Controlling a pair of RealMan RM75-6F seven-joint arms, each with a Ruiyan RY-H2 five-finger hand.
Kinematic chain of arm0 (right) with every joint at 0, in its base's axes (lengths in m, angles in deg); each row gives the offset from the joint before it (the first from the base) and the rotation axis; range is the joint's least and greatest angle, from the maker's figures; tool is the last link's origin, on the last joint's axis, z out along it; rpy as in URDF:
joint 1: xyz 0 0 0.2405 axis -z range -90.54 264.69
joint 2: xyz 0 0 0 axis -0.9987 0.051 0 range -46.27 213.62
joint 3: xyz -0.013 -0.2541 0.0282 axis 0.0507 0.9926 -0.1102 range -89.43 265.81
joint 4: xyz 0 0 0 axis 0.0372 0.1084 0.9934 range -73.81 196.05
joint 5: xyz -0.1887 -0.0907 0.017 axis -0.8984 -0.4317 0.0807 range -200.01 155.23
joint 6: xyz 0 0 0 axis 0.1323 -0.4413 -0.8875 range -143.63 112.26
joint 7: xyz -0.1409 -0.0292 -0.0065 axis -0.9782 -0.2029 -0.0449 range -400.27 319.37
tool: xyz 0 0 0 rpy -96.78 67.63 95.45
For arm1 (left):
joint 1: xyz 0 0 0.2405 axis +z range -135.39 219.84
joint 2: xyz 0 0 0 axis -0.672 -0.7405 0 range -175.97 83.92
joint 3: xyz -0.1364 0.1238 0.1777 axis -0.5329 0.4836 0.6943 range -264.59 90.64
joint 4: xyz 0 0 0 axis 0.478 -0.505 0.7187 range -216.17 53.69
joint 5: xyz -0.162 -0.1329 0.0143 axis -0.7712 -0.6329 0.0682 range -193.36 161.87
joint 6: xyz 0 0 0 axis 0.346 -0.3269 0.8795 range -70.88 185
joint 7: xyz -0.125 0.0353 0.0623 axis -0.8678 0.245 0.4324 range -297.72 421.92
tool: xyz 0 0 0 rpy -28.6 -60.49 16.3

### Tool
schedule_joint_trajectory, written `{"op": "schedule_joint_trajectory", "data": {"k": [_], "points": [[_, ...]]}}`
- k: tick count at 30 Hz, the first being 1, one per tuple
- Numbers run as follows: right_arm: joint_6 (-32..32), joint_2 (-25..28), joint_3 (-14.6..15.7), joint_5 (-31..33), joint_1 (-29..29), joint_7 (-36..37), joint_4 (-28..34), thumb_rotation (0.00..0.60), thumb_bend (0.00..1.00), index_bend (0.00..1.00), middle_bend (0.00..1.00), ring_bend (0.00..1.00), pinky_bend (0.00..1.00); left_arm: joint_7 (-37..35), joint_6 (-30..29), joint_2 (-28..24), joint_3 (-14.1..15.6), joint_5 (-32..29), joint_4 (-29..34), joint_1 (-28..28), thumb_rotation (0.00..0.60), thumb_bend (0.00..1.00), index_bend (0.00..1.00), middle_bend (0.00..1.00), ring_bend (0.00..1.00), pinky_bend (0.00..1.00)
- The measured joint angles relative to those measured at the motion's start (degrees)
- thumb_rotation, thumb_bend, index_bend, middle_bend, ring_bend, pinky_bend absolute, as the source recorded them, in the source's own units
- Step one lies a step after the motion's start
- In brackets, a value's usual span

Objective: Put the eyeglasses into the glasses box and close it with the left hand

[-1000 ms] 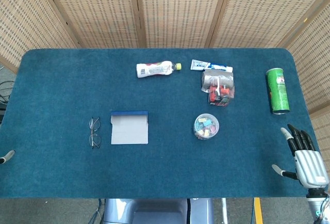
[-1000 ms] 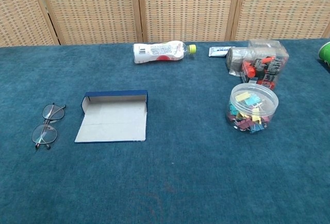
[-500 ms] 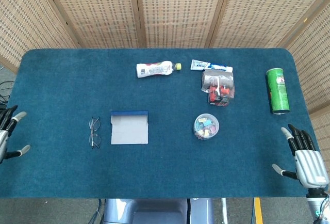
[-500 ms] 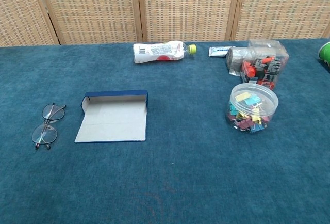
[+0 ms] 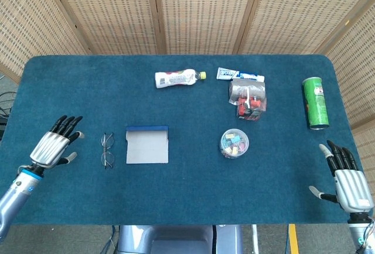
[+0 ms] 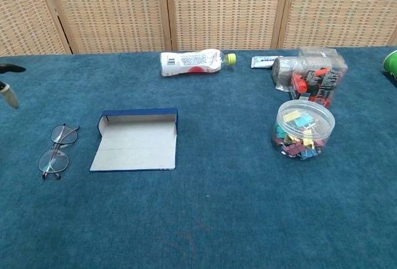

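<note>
Since the earlier frames our left hand [image 5: 53, 147] has come in from the left edge and now hovers over the blue surface [image 5: 176, 189] to the left of the eyeglasses [image 5: 106, 150], fingers spread and holding nothing; in the chest view only its fingertips [image 6: 8, 94] show at the left border. Our right hand [image 5: 347, 181] sits where it was at the near right corner, fingers apart and empty, and everything on the surface lies as before. Going from largest down, we see the surface itself, backed by woven screens [image 5: 199, 11]. Next comes the glasses box [image 5: 147, 144], lying open with its lid flat toward us and its blue wall at the far side; it is empty. The eyeglasses rest just left of the box, apart from it, folded flat on the surface with one lens nearer us than the other. Well to the right, a green can [image 5: 315, 103] lies on its side near the right edge. A plastic bottle [image 5: 177, 78] lies on its side at the far middle, with a toothpaste tube [image 5: 239, 75] beside it. A clear pack of red and dark items [image 5: 249, 99] sits just nearer than the tube, and a round clear tub of coloured clips [image 5: 234, 143] stands nearer again.
</note>
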Motion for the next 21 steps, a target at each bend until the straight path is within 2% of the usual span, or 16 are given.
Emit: {"op": "schedule_joint_trajectory", "data": {"k": [7,21], "points": [[-0.18,0.10,0.02,0.06,-0.05,0.18,0.03,0.600,0.00,0.00,0.00,0.00,0.00,0.60,1.70,5.19,1.29,1.59,-5.76,-3.13,0.600,0.31,0.40,0.00,0.00,0.00],[-0.31,0.19,0.03,0.17,-0.06,0.04,0.17,0.600,0.00,0.00,0.00,0.00,0.00,1.00,0.24,12.55,3.75,3.23,-15.17,-5.04,0.600,0.36,0.43,0.00,0.00,0.00]]}}
